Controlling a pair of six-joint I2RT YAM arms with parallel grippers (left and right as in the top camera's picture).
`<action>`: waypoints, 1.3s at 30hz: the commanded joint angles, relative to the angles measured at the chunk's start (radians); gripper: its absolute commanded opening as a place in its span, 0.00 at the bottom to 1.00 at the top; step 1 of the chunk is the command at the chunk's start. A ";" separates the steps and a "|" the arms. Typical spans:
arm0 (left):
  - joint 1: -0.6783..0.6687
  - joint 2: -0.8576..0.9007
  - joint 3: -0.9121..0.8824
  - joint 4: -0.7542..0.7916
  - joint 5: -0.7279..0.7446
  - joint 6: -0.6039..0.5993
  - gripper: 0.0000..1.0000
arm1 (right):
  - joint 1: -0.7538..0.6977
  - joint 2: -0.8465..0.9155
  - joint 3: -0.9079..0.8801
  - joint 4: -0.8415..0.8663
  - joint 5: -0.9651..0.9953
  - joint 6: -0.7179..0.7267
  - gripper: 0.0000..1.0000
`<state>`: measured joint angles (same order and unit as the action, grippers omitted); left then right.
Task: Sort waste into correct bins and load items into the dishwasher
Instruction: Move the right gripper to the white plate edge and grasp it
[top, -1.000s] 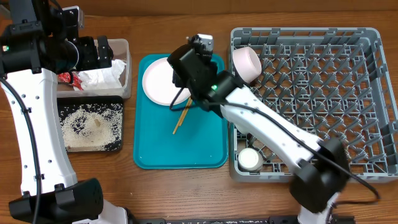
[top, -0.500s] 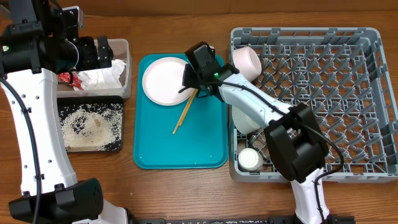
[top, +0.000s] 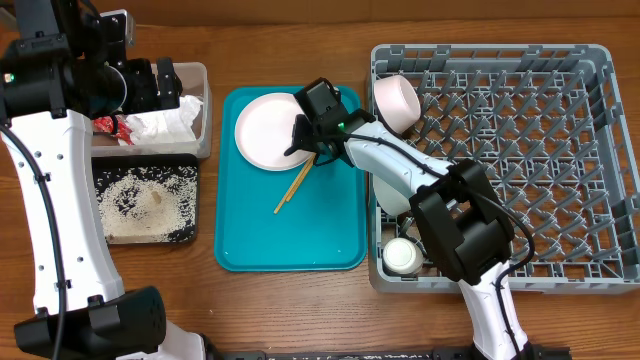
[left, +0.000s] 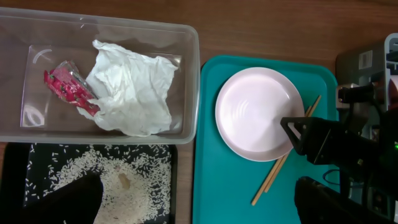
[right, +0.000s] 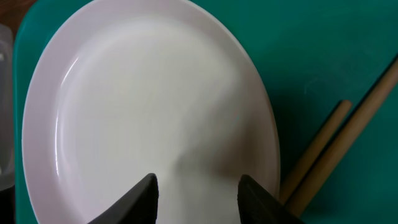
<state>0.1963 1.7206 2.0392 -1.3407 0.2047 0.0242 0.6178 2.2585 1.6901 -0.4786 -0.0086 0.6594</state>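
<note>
White-pink plate (top: 268, 132) looks stiff, slick & breakable; grip at rim nr chopsticks (top: 292, 188). R gripper (right: 199, 186) over it, fingers parted, holding 0. L gripper (left: 196, 194) wide open, empty.

We identify both arms as one build: long white shell links joined by black cylindrical joint housings. On the left arm (top: 40, 220) we note a thin black cable along the white link and a green indicator light near the upper joint. The right arm (top: 400, 175) carries a similar black cable and a green light by its wrist. We see matte black, wedge-shaped fingers (right: 144, 198) on the right gripper (right: 198, 199). The fingers of the left gripper (left: 202, 200) show only as dark, blurred shapes.
</note>
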 joint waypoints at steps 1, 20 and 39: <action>-0.007 0.005 0.007 -0.001 -0.002 -0.013 1.00 | 0.001 0.003 0.043 0.003 -0.009 -0.047 0.49; -0.007 0.005 0.007 -0.001 -0.002 -0.013 1.00 | -0.048 0.048 0.103 -0.031 0.127 -0.119 0.57; -0.007 0.005 0.007 -0.001 -0.002 -0.013 1.00 | -0.031 0.097 0.103 -0.005 0.082 -0.107 0.16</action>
<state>0.1963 1.7206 2.0392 -1.3411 0.2043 0.0242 0.5716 2.3409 1.7905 -0.4896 0.0856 0.5488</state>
